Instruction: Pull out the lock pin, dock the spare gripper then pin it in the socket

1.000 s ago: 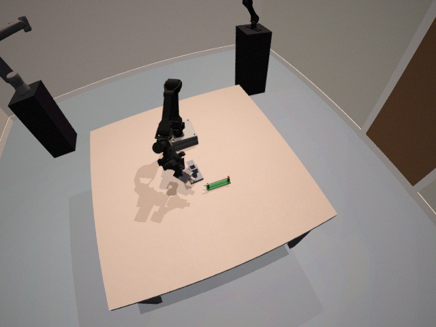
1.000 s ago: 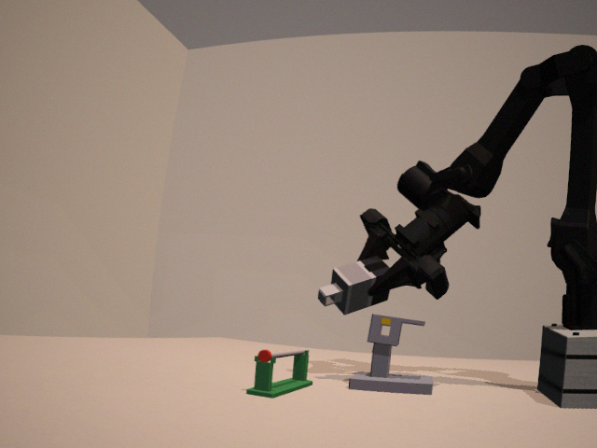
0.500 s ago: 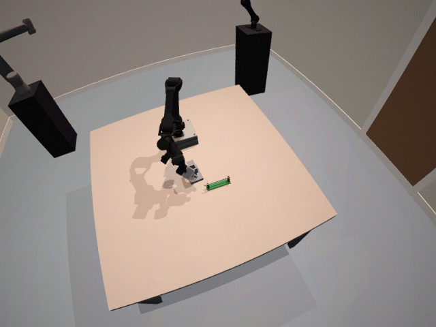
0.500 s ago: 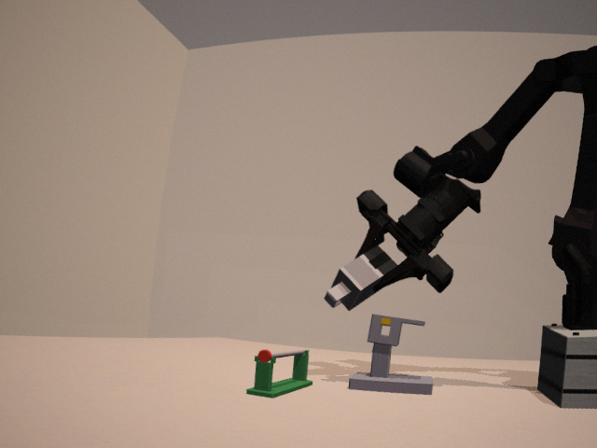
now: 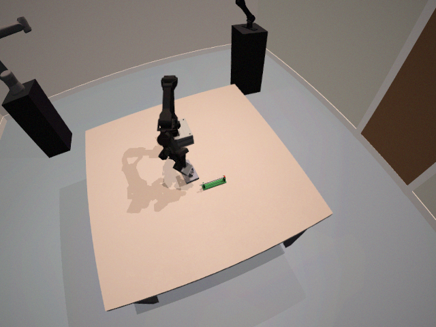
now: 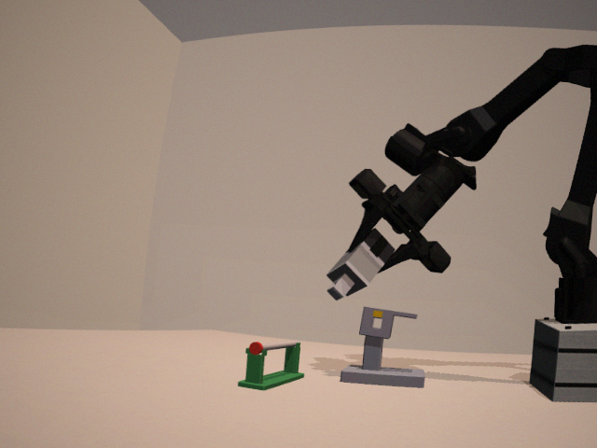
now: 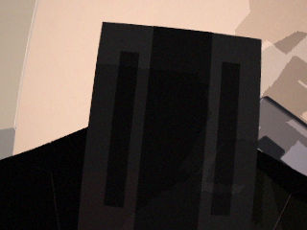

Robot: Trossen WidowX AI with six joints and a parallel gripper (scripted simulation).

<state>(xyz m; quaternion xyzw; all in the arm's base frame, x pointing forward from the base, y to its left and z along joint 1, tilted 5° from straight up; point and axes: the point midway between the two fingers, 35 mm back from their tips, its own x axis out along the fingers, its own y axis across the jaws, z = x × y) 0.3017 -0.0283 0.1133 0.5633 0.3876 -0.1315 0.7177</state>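
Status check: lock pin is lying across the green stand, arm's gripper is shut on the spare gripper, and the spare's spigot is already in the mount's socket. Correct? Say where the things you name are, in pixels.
Not the last part: the exterior view shows the spigot [image 6: 341, 285] outside the socket [image 6: 377, 324], up in the air. The rest stands.
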